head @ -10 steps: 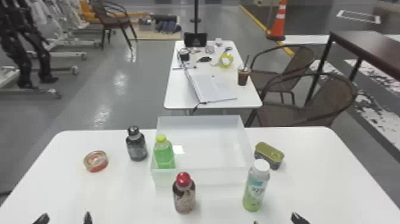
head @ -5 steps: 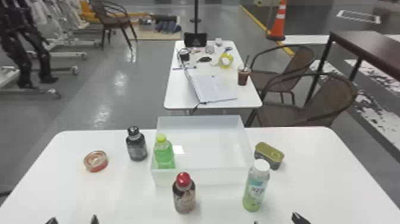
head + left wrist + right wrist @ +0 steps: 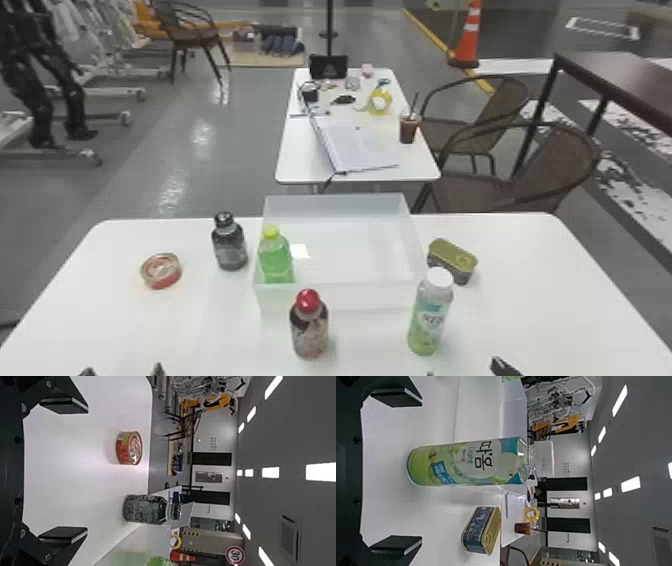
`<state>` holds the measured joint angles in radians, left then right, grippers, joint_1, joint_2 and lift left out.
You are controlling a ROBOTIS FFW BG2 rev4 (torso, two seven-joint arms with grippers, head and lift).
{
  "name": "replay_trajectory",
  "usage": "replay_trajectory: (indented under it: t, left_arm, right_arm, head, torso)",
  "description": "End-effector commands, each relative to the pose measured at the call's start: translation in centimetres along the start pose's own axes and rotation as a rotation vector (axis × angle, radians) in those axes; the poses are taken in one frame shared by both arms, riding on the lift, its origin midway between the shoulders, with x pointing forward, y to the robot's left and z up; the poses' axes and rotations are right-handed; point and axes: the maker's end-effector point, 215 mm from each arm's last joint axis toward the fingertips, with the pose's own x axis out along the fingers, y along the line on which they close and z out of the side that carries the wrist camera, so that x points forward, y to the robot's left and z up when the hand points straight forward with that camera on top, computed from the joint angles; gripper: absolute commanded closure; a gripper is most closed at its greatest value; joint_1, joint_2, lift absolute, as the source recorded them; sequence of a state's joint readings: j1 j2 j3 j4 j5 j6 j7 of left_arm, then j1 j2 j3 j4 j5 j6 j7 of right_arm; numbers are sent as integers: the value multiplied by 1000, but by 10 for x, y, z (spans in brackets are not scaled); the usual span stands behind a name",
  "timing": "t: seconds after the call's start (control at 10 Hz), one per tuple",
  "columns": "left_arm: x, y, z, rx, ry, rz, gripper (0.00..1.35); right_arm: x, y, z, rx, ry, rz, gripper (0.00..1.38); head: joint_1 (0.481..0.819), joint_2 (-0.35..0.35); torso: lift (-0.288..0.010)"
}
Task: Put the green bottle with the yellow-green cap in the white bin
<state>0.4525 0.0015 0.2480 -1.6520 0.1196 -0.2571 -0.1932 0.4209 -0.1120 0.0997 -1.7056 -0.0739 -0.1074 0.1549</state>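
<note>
The green bottle with the yellow-green cap (image 3: 275, 257) stands upright inside the white bin (image 3: 345, 292), at its left end. At the bottom edge of the head view is my left gripper (image 3: 123, 372), left of the bin. My right gripper (image 3: 465, 374) is at the bottom edge too, near the white-capped bottle. In the left wrist view, my left gripper (image 3: 63, 471) is open and holds nothing. The right wrist view has my right gripper (image 3: 396, 473) open as well, with the white-capped bottle beyond its fingers, not gripped.
Around the bin on the white table (image 3: 220, 340) stand a dark bottle (image 3: 229, 242), a red-capped bottle (image 3: 309, 327), a white-capped bottle (image 3: 430, 315), a round can (image 3: 161, 271) and a rectangular tin (image 3: 452, 261). A second table (image 3: 300, 160) stands beyond.
My left gripper has moved slightly right and lower in the head view. The right gripper, the bottles and the bin stay where they were.
</note>
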Motion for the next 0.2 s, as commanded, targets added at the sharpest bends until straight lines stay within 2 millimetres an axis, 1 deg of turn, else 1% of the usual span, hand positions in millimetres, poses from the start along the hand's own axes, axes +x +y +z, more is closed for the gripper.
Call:
replay_trajectory:
  t: [0.0,0.1]
  left_arm:
    - [0,-1,-1,-5,3,0,213]
    - [-1,-1,-2,-6,4,1,214]
  right_arm:
    - [0,0,-1,2,2,0,82]
    - [0,0,-1,2,2,0,82]
  head:
    - [549,0]
    - [549,0]
  torso:
    - [-100]
    - [-100]
